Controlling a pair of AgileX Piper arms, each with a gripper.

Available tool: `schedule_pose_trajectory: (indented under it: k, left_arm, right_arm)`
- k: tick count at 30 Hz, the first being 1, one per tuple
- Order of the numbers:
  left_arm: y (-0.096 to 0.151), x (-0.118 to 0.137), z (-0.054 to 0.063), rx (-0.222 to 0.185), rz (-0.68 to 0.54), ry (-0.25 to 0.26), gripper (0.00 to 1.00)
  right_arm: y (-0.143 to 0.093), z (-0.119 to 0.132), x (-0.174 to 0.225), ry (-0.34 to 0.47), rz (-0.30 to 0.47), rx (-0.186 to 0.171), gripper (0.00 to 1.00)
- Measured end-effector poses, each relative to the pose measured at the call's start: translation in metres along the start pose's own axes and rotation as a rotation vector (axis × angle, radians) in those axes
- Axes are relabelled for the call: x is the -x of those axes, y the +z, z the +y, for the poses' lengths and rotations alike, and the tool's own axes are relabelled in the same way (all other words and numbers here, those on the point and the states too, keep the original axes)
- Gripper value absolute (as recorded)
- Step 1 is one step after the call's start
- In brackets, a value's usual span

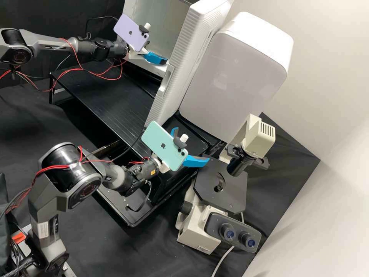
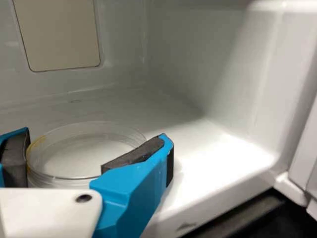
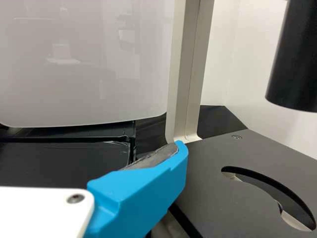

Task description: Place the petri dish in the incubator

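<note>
Dark grey left arm [image 1: 88, 48] lies level behind its white, blue-fingered pincer [image 1: 154, 58]; the right pincer [image 1: 190, 144] holds its fingers [image 1: 196, 160] parted.

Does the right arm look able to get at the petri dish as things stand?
Probably not. The petri dish sits inside the incubator between the fingers of the left end effector, and the open door stands between it and the right end effector by the microscope stage.

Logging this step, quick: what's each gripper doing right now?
Left gripper: fingers closed on the petri dish, inside the incubator.
Right gripper: open, empty, near the microscope stage.
</note>
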Motion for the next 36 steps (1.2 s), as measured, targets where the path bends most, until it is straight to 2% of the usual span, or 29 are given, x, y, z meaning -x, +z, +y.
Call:
schedule_pose_trajectory:
  k: [4, 10, 19, 20, 32, 36]
  left_arm:
    - [0.001, -0.007, -0.003, 0.021, -0.002, 0.006, 0.00]
    - [0.004, -0.015, -0.010, 0.015, 0.011, 0.019, 0.00]
    - [0.007, -0.022, -0.012, 0.017, 0.024, 0.041, 0.00]
    - [0.007, -0.022, -0.012, 0.013, 0.024, 0.043, 1.00]
    - [0.007, -0.023, -0.012, 0.014, 0.030, 0.047, 1.00]
    - [0.007, -0.023, -0.011, -0.001, 0.038, 0.051, 1.00]
  right_arm:
    - [0.000, 0.000, 0.000, 0.000, 0.000, 0.000, 1.00]
    - [0.000, 0.000, 0.000, 0.000, 0.000, 0.000, 1.00]
    - [0.000, 0.000, 0.000, 0.000, 0.000, 0.000, 1.00]
    - [0.000, 0.000, 0.000, 0.000, 0.000, 0.000, 1.00]
    - [0.000, 0.000, 0.000, 0.000, 0.000, 0.000, 1.00]
    - [0.000, 0.000, 0.000, 0.000, 0.000, 0.000, 1.00]
